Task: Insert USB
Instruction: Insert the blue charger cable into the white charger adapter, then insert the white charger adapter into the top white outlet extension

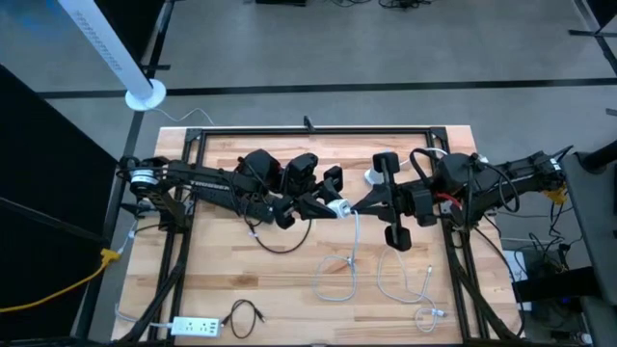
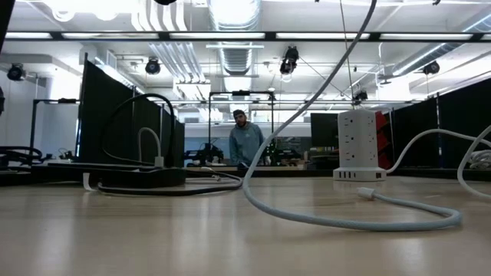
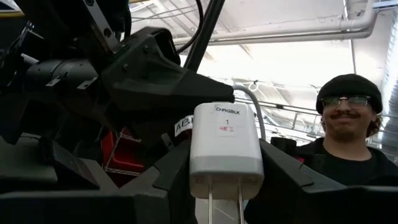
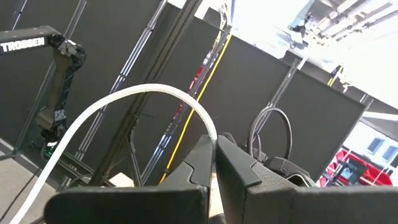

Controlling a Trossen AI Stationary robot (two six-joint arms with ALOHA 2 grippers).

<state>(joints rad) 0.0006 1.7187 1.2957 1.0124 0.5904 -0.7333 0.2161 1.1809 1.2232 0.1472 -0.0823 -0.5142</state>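
Above the middle of the wooden counter (image 1: 289, 289), nearer its far edge than its near one, the two arms meet tip to tip. The left gripper (image 3: 225, 186) is clenched on a white charger block (image 3: 226, 149), gripping it by its sides with the two metal prongs pointing back toward the wrist camera; the block bears a small printed label and the numeral 1. In the high view the same charger block (image 1: 338, 207) sits between the two arms' tips. The right gripper (image 4: 216, 152) is clenched on a white USB cable (image 4: 124, 106), which arches out from between its fingertips and curves away; from above, the cable (image 1: 355, 253) drops from the meeting point to the counter and loops toward the near edge. Whether the cable's plug touches the block cannot be told. A second white cable (image 1: 410, 289) lies coiled toward the near right corner, a white power strip (image 1: 196, 327) rests by the near left corner with a short black cable (image 1: 246, 316) just beside it, and a white tower outlet (image 2: 360, 146) stands at the far edge. A person (image 3: 349, 134) in a dark cap and glasses stands beyond the counter.
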